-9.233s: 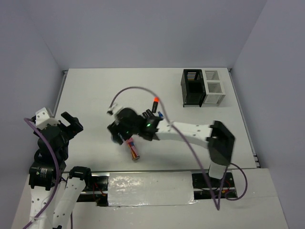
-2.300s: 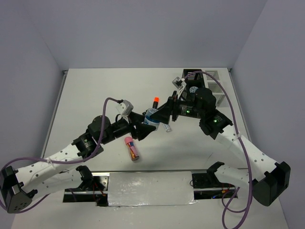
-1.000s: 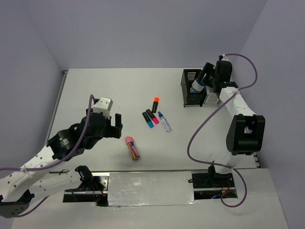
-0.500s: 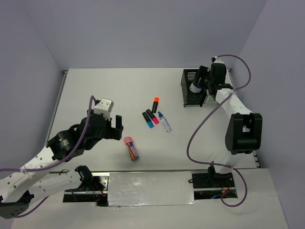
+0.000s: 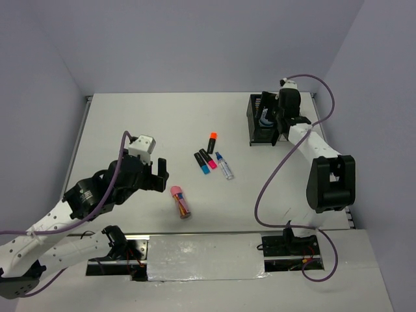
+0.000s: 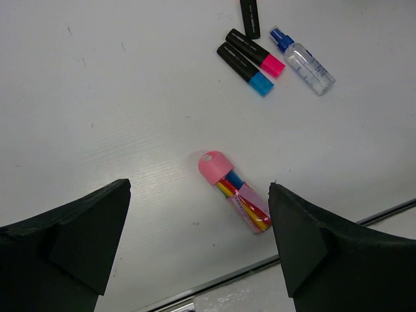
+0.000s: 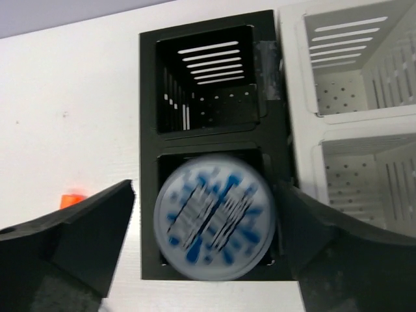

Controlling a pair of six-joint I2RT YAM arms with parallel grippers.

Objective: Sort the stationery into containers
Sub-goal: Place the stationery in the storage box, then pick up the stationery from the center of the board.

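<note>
Blue tape roll (image 7: 213,225), blurred, is over the nearer compartment of the black box (image 7: 148,130), between the fingers of the right gripper (image 7: 205,208), which are spread wider than it. Left gripper (image 6: 198,190) hangs with jaws far apart above the pink-capped tube (image 6: 237,195).

No readable text, blue print on tape roll (image 7: 214,222) blurred

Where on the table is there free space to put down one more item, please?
The far-left stretch of the table, from its left edge to the orange marker, is bare. So is the strip between the blue-capped pen and the black organizer. It is crowded around the pen and black markers, and at the organizer, where the right gripper hovers.
</note>
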